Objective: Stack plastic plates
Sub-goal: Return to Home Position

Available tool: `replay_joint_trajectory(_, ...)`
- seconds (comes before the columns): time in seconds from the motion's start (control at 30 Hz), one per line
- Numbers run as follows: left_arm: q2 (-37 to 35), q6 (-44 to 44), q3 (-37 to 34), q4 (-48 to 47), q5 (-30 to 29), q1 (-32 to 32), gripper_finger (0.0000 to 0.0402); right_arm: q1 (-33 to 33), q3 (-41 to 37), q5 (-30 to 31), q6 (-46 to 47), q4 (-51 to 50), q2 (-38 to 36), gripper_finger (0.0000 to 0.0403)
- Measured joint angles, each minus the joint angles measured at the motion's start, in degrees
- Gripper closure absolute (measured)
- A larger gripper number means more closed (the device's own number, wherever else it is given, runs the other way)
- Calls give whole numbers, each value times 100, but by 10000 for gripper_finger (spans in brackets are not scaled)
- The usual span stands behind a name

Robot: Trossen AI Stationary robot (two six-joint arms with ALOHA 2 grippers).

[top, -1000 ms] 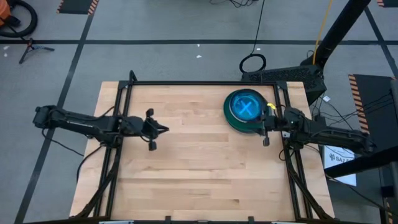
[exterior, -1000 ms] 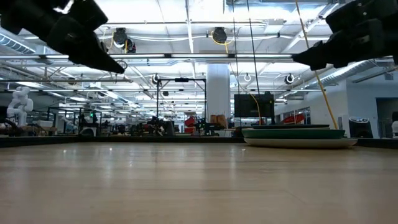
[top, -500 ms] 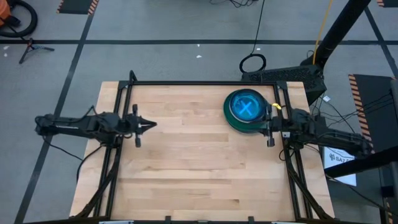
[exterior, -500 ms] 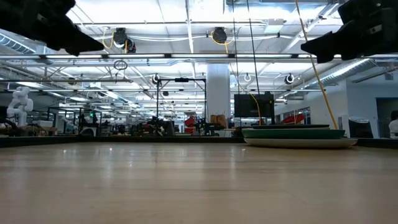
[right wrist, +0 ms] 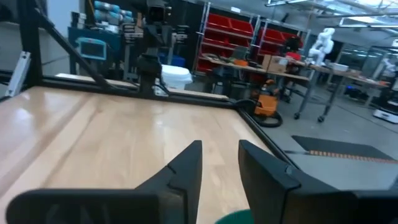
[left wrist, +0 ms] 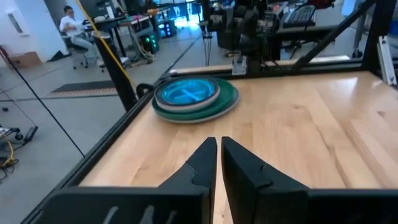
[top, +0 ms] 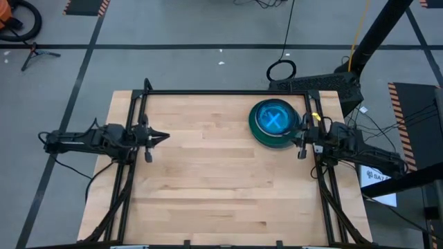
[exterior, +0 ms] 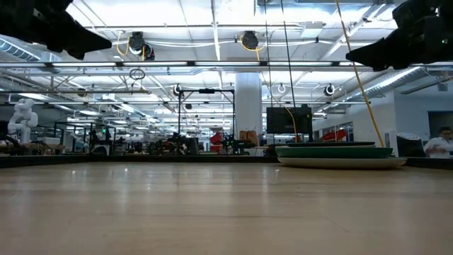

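Plates [top: 275, 123] sit in one pile, far right. Stacking looks done, so both hang empty: left gripper [top: 165, 136] jaws nearly shut, right gripper [top: 297, 141] jaws narrow.

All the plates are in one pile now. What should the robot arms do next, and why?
Probably pull both arms back to their resting pose. The plates sit in one stack, the left gripper and right gripper hold nothing, and no loose plate shows on the table.

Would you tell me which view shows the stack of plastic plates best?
The high view: the stack of round cyan-topped plastic plates shows whole. Left wrist: oblique. Low: edge-on. Right wrist: a green sliver.
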Motion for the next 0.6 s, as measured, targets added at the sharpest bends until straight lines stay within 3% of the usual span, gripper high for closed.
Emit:
replay_joint_trajectory(0.33,-631,-116,-686,143,-172,0,371,0,-15,525,32,-433,-138,305)
replay_joint_trajectory(0.5,-1253,11,-1017,27,-182,0,371,0,-439,741,226,28,-139,305)
replay_joint_trajectory(0.6,-1267,2,-1136,-21,-268,27,371,-3,-833,936,346,654,-135,305)
